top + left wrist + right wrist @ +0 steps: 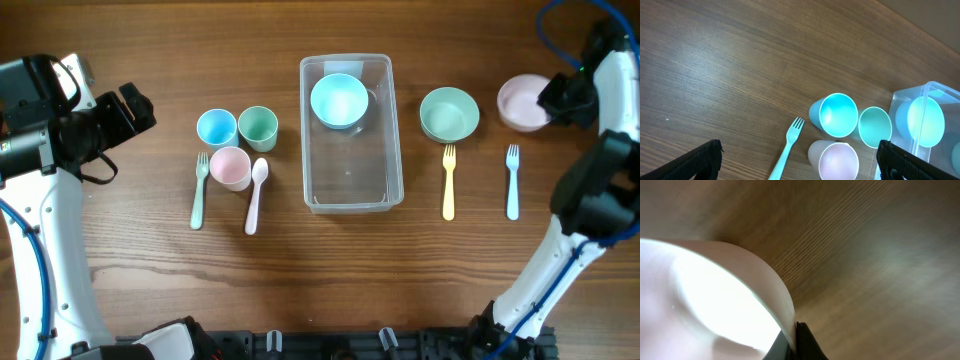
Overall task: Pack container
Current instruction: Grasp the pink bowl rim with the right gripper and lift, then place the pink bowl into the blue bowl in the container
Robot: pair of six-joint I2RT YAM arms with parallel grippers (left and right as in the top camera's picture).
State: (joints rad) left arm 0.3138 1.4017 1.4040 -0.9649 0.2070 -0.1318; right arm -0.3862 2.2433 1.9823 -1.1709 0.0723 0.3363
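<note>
The clear container (392, 130) stands mid-table with a blue bowl (339, 100) in its far end; it also shows in the left wrist view (900, 105). A pink bowl (520, 100) sits at the far right, and my right gripper (552, 97) is shut on its rim (785, 305). A green bowl (449, 113) sits right of the container. Blue (216, 127), green (258, 127) and pink (231, 167) cups stand left of it. My left gripper (797, 162) is open and empty, left of and above the cups.
A green fork (199, 190) and a pink spoon (256, 195) lie by the cups. A yellow fork (449, 182) and a blue fork (512, 182) lie right of the container.
</note>
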